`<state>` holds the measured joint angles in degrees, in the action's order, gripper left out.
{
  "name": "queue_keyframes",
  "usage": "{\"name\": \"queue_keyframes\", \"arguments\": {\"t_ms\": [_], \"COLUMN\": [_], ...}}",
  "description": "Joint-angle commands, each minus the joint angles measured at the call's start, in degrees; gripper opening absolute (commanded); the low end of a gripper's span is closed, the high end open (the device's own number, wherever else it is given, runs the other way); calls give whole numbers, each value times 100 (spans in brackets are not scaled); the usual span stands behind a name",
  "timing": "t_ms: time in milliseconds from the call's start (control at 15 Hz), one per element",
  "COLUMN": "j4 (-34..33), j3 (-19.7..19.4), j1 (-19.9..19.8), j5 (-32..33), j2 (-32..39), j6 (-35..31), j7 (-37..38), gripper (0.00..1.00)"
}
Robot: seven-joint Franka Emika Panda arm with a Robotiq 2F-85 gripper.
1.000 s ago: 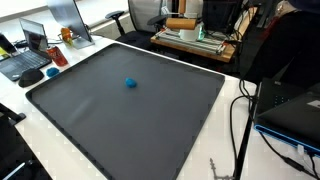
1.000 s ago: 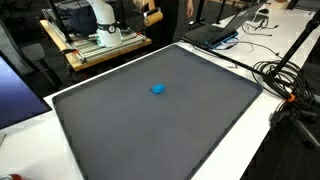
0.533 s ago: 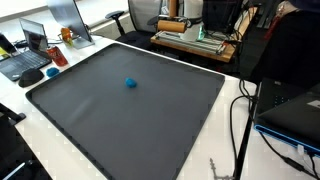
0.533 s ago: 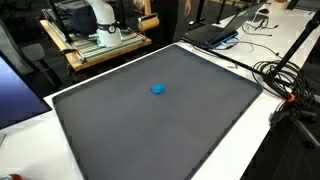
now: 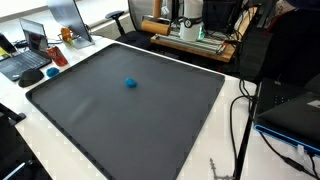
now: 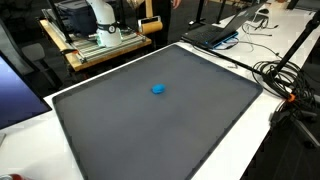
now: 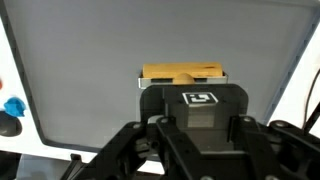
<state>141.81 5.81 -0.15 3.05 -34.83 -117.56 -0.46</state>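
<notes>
A big gray mat (image 5: 120, 125) covers most of the white table (image 5: 15, 97). It shows in both exterior views, and it fills most of the wrist view too. The mat lies flat and has a thin dark edge all around.

Behind the far edge of the mat is the white robot arm (image 6: 100, 15). It stands on a wooden stand (image 6: 100, 52).

An open laptop (image 5: 35, 45) sits on the table near one corner of the mat. In an exterior view, black cables (image 6: 285, 85) lie in a bunch beside the mat.

The claw (image 7: 182, 88) comes in from the bottom of the wrist view. It is closed tight on a wooden roller (image 7: 182, 73). The roller sticks out a little past the black part of the claw, and its long side lies across. In an exterior view the wooden roller (image 6: 150, 27) hangs in the air over the far edge of the mat, not touching it.

A small blue ball (image 5: 131, 83) lies on the mat, near the middle. It is well apart from the roller. In the wrist view another blue thing peeks in at the left edge.
</notes>
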Motion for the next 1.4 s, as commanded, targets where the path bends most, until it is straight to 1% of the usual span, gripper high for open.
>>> {"name": "queue_keyframes", "arguments": {"t_ms": [0, 200, 333, 467, 600, 867, 1000, 1333], "j4": [-733, -1178, -1405, -1603, -1868, -2461, -2733, -3313], "j3": [-182, -223, -56, 161, 350, 764, 919, 1178], "j1": [-148, -142, -174, -202, -129, 99, 286, 944], "j5": [394, 505, 797, 1308, 1740, 2623, 3009, 3905], "j2": [756, 1233, 1555, 1840, 2135, 2692, 2935, 3620], "j6": [-110, -259, -387, -529, -455, 38, 381, 1483], "j7": [11, 69, 365, 827, 1213, 1867, 2190, 3051], "gripper": [22, 22, 22, 22, 22, 22, 22, 22]}}
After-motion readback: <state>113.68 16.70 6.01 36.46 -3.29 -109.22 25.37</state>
